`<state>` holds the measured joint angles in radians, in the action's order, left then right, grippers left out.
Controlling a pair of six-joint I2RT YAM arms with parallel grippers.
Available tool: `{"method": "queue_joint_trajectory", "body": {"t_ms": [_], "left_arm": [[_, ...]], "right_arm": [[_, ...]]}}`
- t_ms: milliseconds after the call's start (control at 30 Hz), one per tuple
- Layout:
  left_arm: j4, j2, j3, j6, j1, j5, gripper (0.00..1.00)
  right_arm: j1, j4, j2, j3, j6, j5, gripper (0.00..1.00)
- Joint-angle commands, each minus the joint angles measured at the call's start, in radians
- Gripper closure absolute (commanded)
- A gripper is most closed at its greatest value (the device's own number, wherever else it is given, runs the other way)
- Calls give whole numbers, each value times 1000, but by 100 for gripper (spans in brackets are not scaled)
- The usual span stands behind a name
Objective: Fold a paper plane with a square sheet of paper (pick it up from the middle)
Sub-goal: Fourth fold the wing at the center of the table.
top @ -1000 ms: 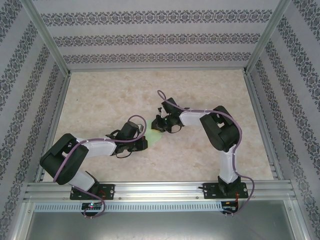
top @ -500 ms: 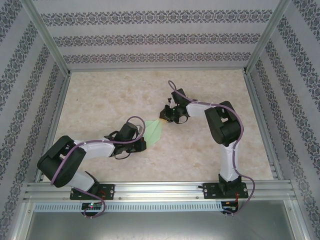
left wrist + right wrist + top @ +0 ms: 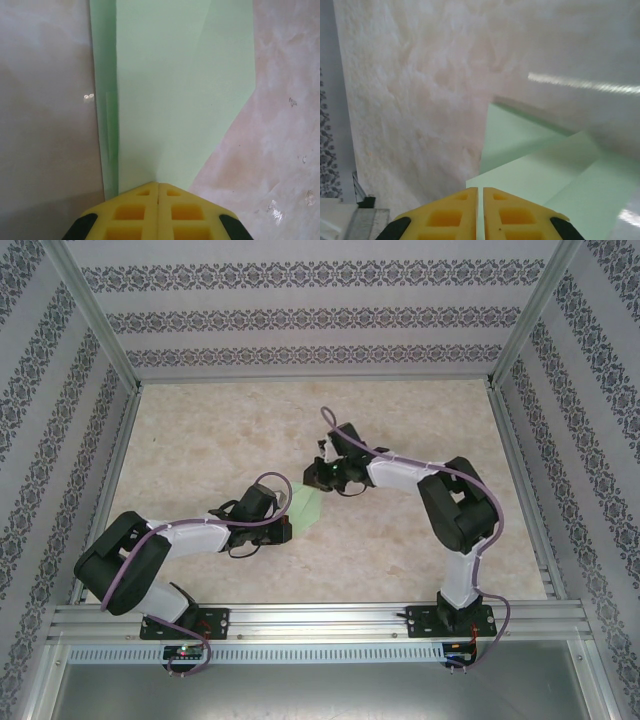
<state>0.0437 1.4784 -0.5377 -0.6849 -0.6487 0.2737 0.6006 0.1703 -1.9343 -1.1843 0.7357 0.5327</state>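
The left gripper [image 3: 158,184] is clenched, its yellow fingers pressed together with the tips resting on the near end of the sheet of paper [image 3: 180,90], right beside a long crease that runs away from them. Whether a layer is caught between the fingers cannot be told; it looks more like a downward press than a pinch. At the far end of the paper the right gripper [image 3: 480,189] is slightly open, with a small gap between the fingers, and its tips sit at the edge of a folded flap. The pale green paper [image 3: 306,506] lies flat on the counter [image 3: 200,430] between the two grippers, already folded into a narrower shape with one slanted corner. The step in hand appears to be setting a crease. To do it well, the left gripper should pin its end of the paper firmly so nothing slides, while the right gripper runs along the fold line with light, even pressure, staying on the paper and not catching the flap's loose edge.
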Motion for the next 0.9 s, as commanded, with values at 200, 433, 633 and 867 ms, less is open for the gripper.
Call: {"method": "queue_joint_trajectory", "body": {"t_ms": [200,433,633,867], "left_arm": [[215,15,36,23,7,-32,100],[261,-67,-20,30,8,28,97],[296,-98,-186,83,45,113,91],[156,113,-285,85,110,197,91]], "right_arm": [[19,-10,-138,14,10,-41,91],[20,16,-163,18,-3,-62,91],[20,29,-162,12,-9,-62,91],[20,20,-166,21,-1,-65,91]]}}
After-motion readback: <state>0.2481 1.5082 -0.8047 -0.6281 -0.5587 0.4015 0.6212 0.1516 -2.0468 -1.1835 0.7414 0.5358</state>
